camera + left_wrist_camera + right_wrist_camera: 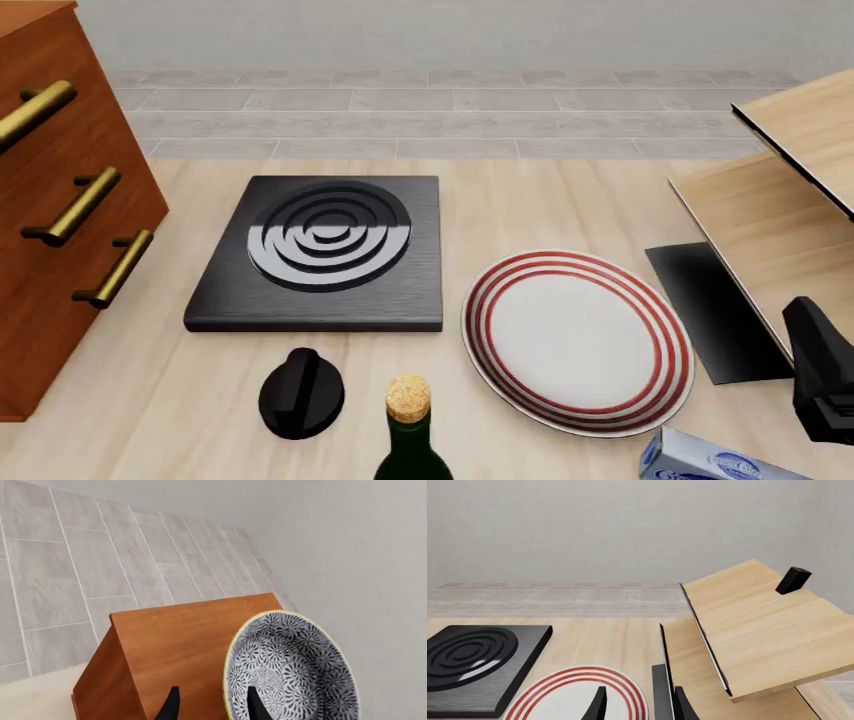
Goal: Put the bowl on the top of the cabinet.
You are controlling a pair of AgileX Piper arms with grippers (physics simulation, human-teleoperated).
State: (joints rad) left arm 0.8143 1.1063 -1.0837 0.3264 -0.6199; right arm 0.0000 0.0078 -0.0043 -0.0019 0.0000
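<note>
The bowl [293, 670], blue-and-white patterned with a pale rim, shows only in the left wrist view, over the right part of the cabinet's [180, 645] reddish-brown top. My left gripper [213, 706] is open and straddles the bowl's near rim: one finger is inside the bowl, the other outside above the wood, with gaps on both sides. Whether the bowl rests on the top I cannot tell. In the front view the cabinet [67, 200] stands at the far left with brass handles; the bowl and left gripper are out of frame there. My right gripper [640, 706] is open and holds nothing, low at the right.
A black hob plate [320, 250] lies mid-table, with a red-ringed plate [577, 340] to its right. A black knob [302, 392], a corked bottle [411, 440] and a blue box [721, 460] sit near the front. A pale wood shelf unit [787, 200] fills the right.
</note>
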